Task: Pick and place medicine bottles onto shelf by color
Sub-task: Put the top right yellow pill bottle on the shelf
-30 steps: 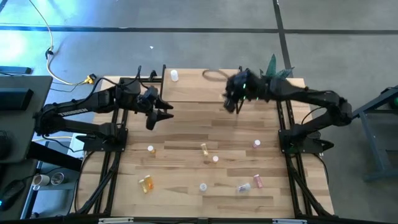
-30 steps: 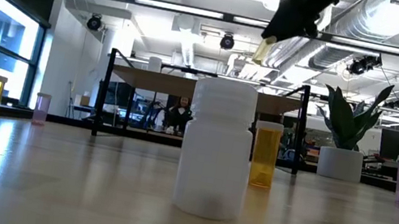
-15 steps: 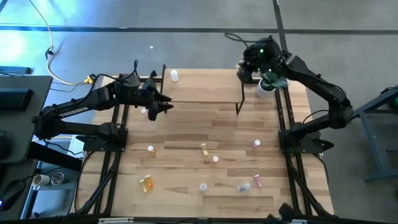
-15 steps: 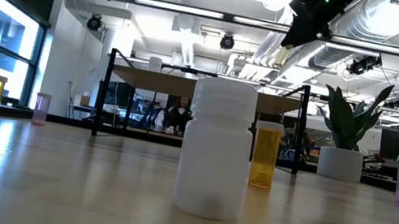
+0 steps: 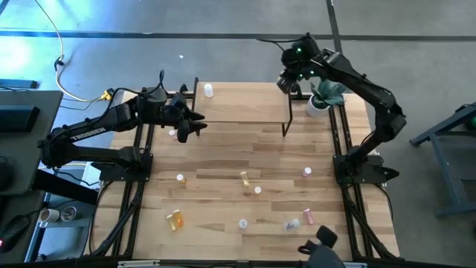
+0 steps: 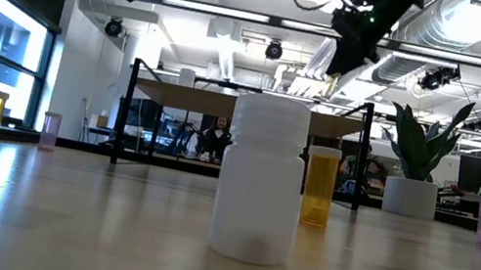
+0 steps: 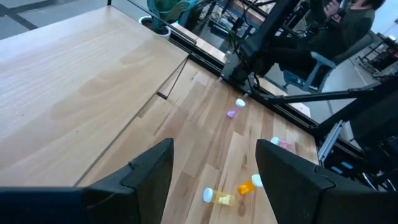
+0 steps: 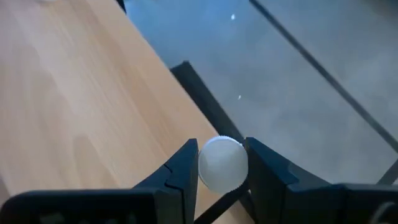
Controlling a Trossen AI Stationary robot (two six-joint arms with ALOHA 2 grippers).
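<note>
the surface (image 5: 223, 160) carries scattered medicine bottles (image 5: 245, 179). shelf (image 5: 245, 102) stands at its far edge. right gripper (image 5: 288, 80) over the shelf's far right corner, jaws clenched on a white-capped bottle (image 8: 222, 164). left gripper (image 5: 195, 125) at the shelf's left end, jaws released, empty.

The shelf (image 5: 242, 104) stands at the table's (image 5: 216, 160) far edge, one bottle (image 5: 208, 91) on its far left corner; the other bottles (image 5: 256, 190) lie scattered across the table's near half, some close together
</note>
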